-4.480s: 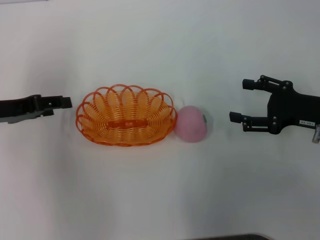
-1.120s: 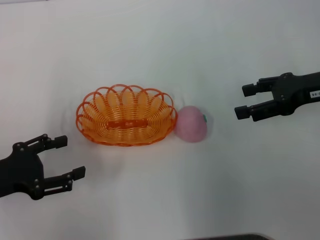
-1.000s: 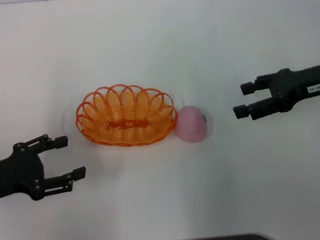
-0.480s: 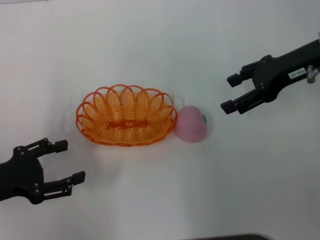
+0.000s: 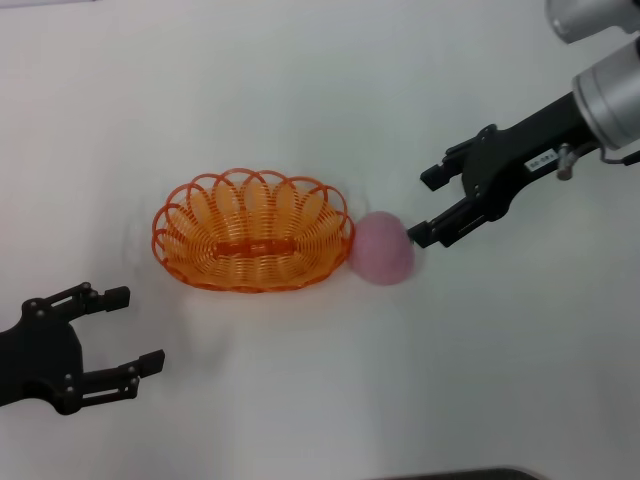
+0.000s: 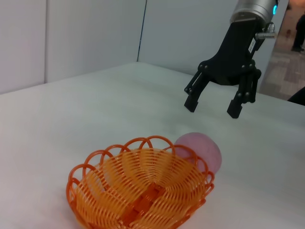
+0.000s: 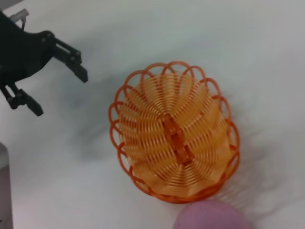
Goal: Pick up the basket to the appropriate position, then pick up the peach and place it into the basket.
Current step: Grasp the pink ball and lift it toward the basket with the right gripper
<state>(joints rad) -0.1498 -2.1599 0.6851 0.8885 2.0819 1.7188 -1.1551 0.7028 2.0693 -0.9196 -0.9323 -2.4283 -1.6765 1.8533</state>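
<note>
The orange basket (image 5: 252,230) sits on the white table, left of centre. The pink peach (image 5: 381,249) rests against its right end. My right gripper (image 5: 426,208) is open and empty, just right of the peach; in the left wrist view it (image 6: 212,108) hovers above the peach (image 6: 200,150) without touching it. My left gripper (image 5: 135,328) is open and empty near the front left, apart from the basket. The right wrist view shows the basket (image 7: 174,143), the top of the peach (image 7: 212,217) and the left gripper (image 7: 58,93) beyond.
The white table (image 5: 320,90) spreads on all sides of the basket. A dark edge (image 5: 450,474) shows at the front of the head view. Grey wall panels (image 6: 95,33) stand behind the table in the left wrist view.
My right gripper has moved left, from the right side towards the peach, and stays open. My left gripper has drifted slightly towards the front edge. Basket and peach have not moved.
</note>
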